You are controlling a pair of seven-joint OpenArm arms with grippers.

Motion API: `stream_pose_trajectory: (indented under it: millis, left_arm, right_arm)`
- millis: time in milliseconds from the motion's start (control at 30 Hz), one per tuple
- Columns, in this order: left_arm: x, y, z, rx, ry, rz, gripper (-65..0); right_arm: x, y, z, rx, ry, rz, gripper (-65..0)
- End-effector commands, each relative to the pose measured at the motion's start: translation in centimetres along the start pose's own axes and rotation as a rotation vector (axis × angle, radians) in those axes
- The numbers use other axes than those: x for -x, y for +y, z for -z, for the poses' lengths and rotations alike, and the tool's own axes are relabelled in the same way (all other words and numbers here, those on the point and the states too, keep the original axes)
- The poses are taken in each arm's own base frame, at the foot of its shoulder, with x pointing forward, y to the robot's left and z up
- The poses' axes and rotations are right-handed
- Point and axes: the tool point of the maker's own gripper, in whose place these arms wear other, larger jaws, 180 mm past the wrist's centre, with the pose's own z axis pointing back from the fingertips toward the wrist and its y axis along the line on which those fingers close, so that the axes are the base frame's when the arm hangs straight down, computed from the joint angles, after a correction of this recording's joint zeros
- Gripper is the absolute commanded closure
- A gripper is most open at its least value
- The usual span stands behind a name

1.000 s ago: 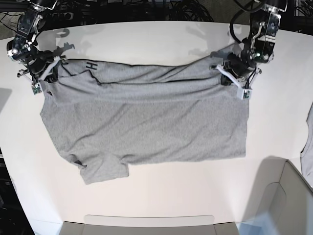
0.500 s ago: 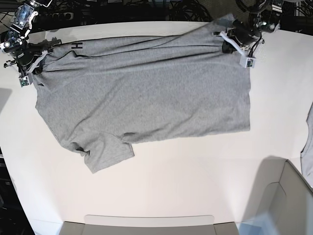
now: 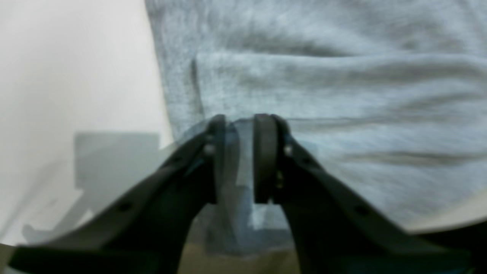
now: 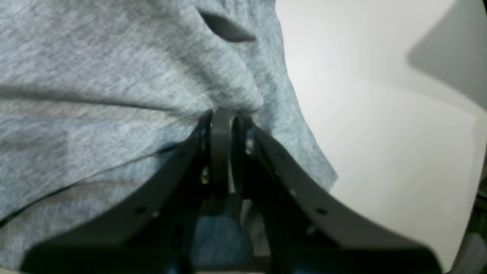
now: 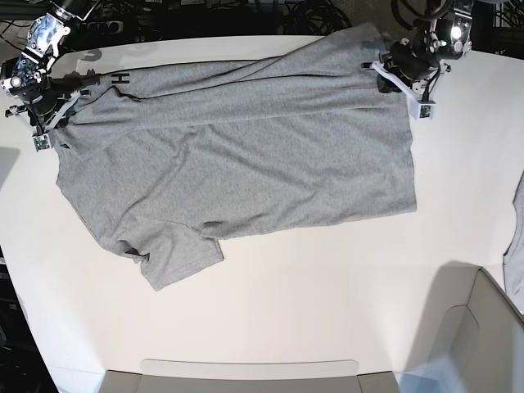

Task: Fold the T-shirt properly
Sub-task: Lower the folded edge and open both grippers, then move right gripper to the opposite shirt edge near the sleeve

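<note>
The heather-grey T-shirt (image 5: pixel 246 164) lies spread on the white table (image 5: pixel 327 295), plain face up, with a sleeve at the lower left. A bit of black lettering (image 5: pixel 123 79) shows at its far left edge. My left gripper (image 5: pixel 395 70) is opening at the shirt's far right corner; in the left wrist view (image 3: pixel 239 152) cloth (image 3: pixel 342 95) sits between the fingers. My right gripper (image 5: pixel 56 102) is shut on the far left corner; in the right wrist view (image 4: pixel 225 121) the cloth (image 4: pixel 114 76) bunches at the fingertips.
A thin sliver of plain grey cloth (image 5: pixel 516 237) hangs at the right edge. An open box (image 5: pixel 471 336) stands at the bottom right and a flat tray edge (image 5: pixel 246 372) at the front. Dark cables (image 5: pixel 246 16) run behind the table.
Both grippers have moved toward the back of the table, pulling the shirt's far edge with them. The folded-over strip is still there and the shirt lies wider.
</note>
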Motion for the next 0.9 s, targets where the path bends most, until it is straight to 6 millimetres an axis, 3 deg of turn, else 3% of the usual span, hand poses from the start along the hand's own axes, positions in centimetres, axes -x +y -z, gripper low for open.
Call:
stream_pose_trajectory:
  millis: [0, 100, 267, 467, 533, 600, 667, 867]
  left_arm:
    - [-1.5, -0.7, -0.6, 0.015, -0.055, 0.01, -16.6]
    - [-1.8, -1.7, -0.8, 0.035, -0.073, -0.006, -16.6]
    - [-1.7, -1.4, -0.8, 0.026, -0.072, -0.017, -16.7]
    - [-1.6, 3.8, -2.6, -0.112, -0.124, -0.153, -17.1]
    - [-2.0, 4.2, -2.7, -0.122, -0.134, -0.157, -18.7]
    - [-2.5, 4.2, -2.7, -0.119, -0.148, -0.155, -19.6]
    - [-4.8, 3.9, -2.6, -0.107, -0.204, -0.154, -19.5]
    - [-9.1, 2.9, -2.4, -0.066, -0.227, -0.148, -19.4]
  right_arm:
    - [2.7, -0.3, 0.0, 0.016, 0.127, -0.038, -5.0]
    - [2.2, 0.1, 0.2, 0.012, 0.118, -0.03, -5.0]
    - [2.1, 0.0, 0.2, 0.013, 0.115, -0.03, -5.0]
    - [1.5, -0.1, 0.3, 0.016, 0.104, -0.028, -5.0]
    - [1.1, -0.2, 0.3, 0.02, 0.094, -0.028, -5.0]
    - [-0.1, -0.7, 0.1, 0.035, 0.065, -0.022, -5.0]
    - [-2.3, -1.5, -0.5, 0.065, 0.01, -0.027, -4.8]
    - [-8.9, -4.3, -5.3, 0.225, -0.203, 0.032, -4.8]
